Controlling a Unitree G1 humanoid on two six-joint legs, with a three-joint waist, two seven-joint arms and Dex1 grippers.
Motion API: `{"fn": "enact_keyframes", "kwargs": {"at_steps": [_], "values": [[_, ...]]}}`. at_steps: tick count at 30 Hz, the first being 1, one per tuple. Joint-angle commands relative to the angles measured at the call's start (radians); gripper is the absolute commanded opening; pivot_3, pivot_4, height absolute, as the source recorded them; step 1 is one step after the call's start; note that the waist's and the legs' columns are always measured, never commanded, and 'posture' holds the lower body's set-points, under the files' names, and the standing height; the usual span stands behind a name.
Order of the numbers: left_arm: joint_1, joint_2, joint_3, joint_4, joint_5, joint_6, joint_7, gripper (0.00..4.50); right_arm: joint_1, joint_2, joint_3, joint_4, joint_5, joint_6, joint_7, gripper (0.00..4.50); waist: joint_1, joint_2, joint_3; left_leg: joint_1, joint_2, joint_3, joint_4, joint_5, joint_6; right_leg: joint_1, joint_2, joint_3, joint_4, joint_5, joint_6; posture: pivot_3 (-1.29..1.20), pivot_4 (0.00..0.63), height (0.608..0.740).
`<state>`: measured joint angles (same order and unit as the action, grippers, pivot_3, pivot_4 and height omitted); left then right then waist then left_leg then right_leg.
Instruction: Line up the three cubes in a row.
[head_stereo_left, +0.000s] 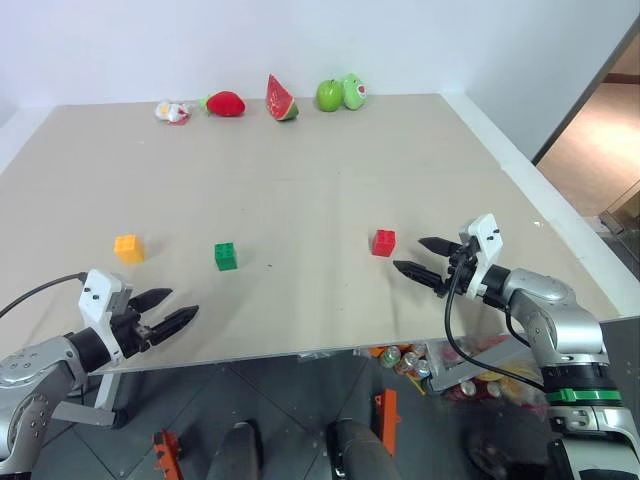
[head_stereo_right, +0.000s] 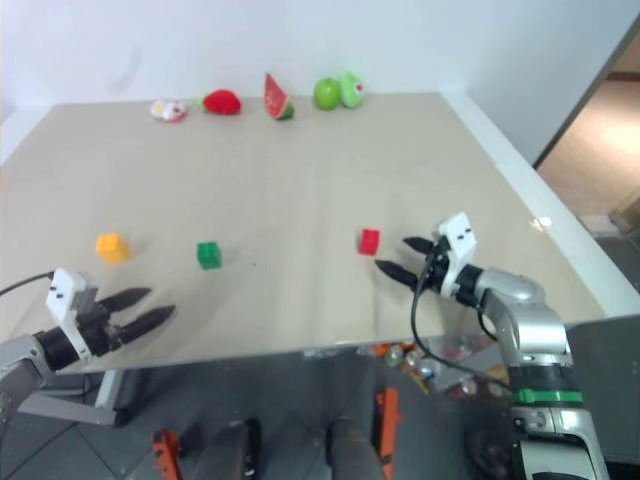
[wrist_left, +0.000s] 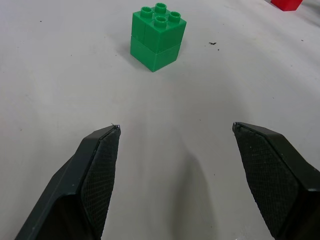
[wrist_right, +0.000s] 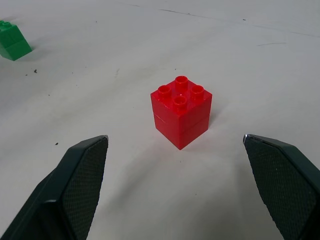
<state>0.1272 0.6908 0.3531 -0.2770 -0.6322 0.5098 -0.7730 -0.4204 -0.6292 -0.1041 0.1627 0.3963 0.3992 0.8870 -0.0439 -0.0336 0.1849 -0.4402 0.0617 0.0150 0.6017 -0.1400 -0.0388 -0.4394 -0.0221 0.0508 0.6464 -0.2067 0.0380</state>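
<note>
Three studded cubes stand apart on the beige table (head_stereo_left: 300, 160): a yellow-orange cube (head_stereo_left: 128, 248) at the left, a green cube (head_stereo_left: 226, 256) a little to its right, and a red cube (head_stereo_left: 383, 242) further right. My right gripper (head_stereo_left: 418, 257) is open just right of the red cube (wrist_right: 181, 111), which stands ahead of its spread fingers, untouched. Near the table's front edge my left gripper (head_stereo_left: 172, 308) is open and empty, pointing toward the green cube (wrist_left: 157, 39), a short way from it.
Toy fruits line the far edge: a strawberry (head_stereo_left: 225, 103), a watermelon slice (head_stereo_left: 281, 98), a green apple (head_stereo_left: 329, 95) and a small white toy (head_stereo_left: 172, 112). Cans and clutter (head_stereo_left: 420, 365) lie on the floor under the table's front right.
</note>
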Motion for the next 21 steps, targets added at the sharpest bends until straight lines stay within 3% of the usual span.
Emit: {"fn": "enact_keyframes", "kwargs": {"at_steps": [1, 12, 21], "values": [[-0.006, 0.012, 0.021, -0.054, 0.006, -0.014, 0.006, 3.71, -0.034, 0.003, -0.004, 0.012, -0.012, -0.013, -0.007, 4.5, 0.0, 0.0, 0.0, 0.0, 0.0, 0.0, 0.0, 0.0, 0.0, 0.0, 0.0, 0.0, 0.0, 0.0, 0.0, 0.0, 0.15, 0.74], [-0.068, 0.054, -0.031, -0.188, -0.037, 0.073, -0.015, 3.71, -0.02, 0.074, 0.011, -0.073, -0.071, 0.145, -0.231, 4.5, 0.0, -0.001, 0.0, 0.0, 0.0, 0.002, 0.0, 0.0, 0.0, 0.0, 0.0, 0.002, 0.0, 0.0, 0.0, 0.0, 0.15, 0.74], [-0.184, 0.066, -0.107, -0.19, -0.05, 0.102, -0.041, 3.71, -0.04, 0.177, 0.022, -0.149, -0.091, 0.237, -0.391, 4.5, 0.0, -0.001, 0.0, 0.001, 0.0, 0.002, 0.001, 0.0, 0.0, 0.001, 0.001, 0.003, 0.0, 0.001, 0.002, 0.0, 0.15, 0.74]]}}
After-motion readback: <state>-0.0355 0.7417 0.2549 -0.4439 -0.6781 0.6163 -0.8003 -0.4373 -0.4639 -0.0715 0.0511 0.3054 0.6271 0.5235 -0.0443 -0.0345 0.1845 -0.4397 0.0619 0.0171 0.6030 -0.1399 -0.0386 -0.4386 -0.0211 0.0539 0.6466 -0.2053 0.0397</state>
